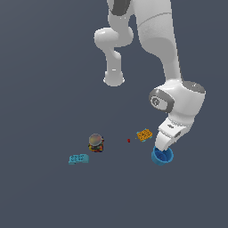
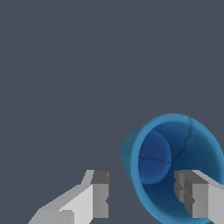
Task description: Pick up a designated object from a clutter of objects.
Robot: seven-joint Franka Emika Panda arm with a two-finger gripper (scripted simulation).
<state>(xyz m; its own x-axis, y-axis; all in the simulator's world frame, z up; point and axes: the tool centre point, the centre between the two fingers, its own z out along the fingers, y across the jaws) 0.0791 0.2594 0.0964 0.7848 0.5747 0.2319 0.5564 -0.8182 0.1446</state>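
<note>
Blue cup [image 1: 162, 156], bright and slightly tapered, sits on the dark slate-grey surface [image 1: 40, 89] at about four o'clock in the exterior view, mouth open upward. My tool [image 1: 163, 149] hangs right over it, at the end of my white arm [image 1: 156, 31]. In the wrist view the cup [image 2: 173, 162] shows its hollow inside, and my tool [image 2: 146, 197] is spread wide: one grey-padded finger [image 2: 99, 194] stands outside the cup wall on bare surface, the other finger [image 2: 192, 192] reaches over the rim in front of the opening. I cannot tell if either pad touches the cup.

Just beside the cup, toward eleven o'clock from it, lies the small orange gridded block [image 1: 144, 134]. Further toward nine o'clock come a tiny red speck [image 1: 128, 140], then a round grey-topped orange-and-black lump [image 1: 95, 143], and near that, at its seven o'clock, a flat teal studded brick [image 1: 79, 158].

The surface is plain and unmarked, running edge to edge with no walls visible.
</note>
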